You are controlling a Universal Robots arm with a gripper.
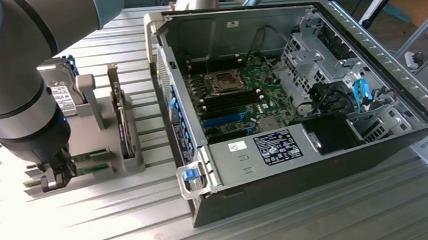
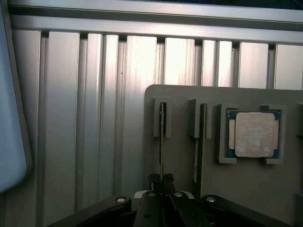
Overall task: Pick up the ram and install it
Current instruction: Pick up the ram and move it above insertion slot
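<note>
Ribbed aluminium table (image 2: 94, 104) underneath, pale slats running beneath everything. At the gripper (image 2: 161, 180), jaws clamped on the ram (image 2: 162, 135), black fingertips (image 2: 154, 179) pressed to either face around its middle. Ram on edge in a narrow slot of the grey holder (image 2: 180, 97), thin side up, reaching straight out from the jaws both ways. Just beside that slot, a second slot with another thin board (image 2: 201, 137), also on edge, parallel to the first and apart from it. One step farther out from the jaws, a square recess with the silver processor chip (image 2: 254, 135) lying flat, green border showing round its lid. In the exterior view, gripper (image 1: 58, 173) low at one end of the same holder, under the thick grey arm (image 1: 12, 84). Beyond the jaws along the holder, a dark expansion card (image 1: 125, 124) upright on its edge, and past the arm a hard drive (image 1: 65, 91) standing in its own cradle. Well away from the jaws, across the slats, the open computer case (image 1: 303, 187) on its side, motherboard (image 1: 250, 94) exposed, black memory slots (image 1: 232, 102) next to the processor socket (image 1: 225, 82), blue cables (image 1: 360, 94) by the drive bays, a blue latch (image 1: 191, 176) on the corner nearest the holder.
</note>
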